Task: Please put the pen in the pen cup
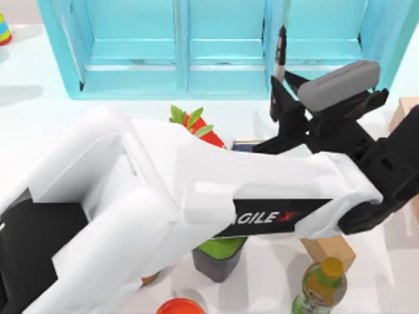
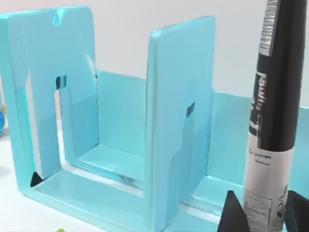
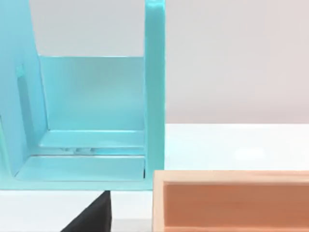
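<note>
My left arm reached across the bench, its jaws closed on the pen, held upright above the pen cup's barely visible corner. Beyond stood the turquoise file rack. I cannot tell the right jaws' state.

Top camera looking down close over the left arm, both wrist cameras low and near, facing the turquoise rack, shared by all views

Bright, even light; soft shadows on the white table.
</note>
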Controlling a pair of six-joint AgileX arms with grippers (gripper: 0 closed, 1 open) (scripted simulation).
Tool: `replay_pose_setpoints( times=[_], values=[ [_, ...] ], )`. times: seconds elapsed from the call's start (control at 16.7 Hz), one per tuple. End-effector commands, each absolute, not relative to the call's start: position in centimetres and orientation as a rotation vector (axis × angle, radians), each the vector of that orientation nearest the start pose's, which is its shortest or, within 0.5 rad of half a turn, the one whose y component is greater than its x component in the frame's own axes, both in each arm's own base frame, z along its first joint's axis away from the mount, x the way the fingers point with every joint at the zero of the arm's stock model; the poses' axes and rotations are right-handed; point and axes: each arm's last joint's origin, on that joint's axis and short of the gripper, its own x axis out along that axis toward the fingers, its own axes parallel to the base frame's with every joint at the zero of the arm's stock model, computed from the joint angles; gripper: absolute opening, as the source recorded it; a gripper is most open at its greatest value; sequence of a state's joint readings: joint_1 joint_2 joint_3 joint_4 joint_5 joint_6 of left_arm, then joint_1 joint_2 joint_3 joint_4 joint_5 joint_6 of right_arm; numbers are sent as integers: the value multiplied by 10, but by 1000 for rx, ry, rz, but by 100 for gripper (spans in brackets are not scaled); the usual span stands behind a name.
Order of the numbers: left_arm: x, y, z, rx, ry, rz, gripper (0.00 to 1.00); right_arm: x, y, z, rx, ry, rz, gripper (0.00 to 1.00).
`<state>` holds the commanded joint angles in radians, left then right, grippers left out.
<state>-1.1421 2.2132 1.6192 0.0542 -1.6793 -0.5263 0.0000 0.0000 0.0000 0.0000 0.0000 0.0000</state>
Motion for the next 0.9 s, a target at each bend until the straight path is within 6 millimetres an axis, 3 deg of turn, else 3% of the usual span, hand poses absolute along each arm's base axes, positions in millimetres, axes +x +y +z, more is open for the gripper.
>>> replay_pose_setpoints(
  times=[0.12, 0.9],
  values=[
    [230, -417, 190, 25, -47, 545, 0, 106, -1, 160, 0, 0, 0, 100],
    [230, -417, 190, 25, -47, 545, 98, 106, -1, 160, 0, 0, 0, 100]
  ],
)
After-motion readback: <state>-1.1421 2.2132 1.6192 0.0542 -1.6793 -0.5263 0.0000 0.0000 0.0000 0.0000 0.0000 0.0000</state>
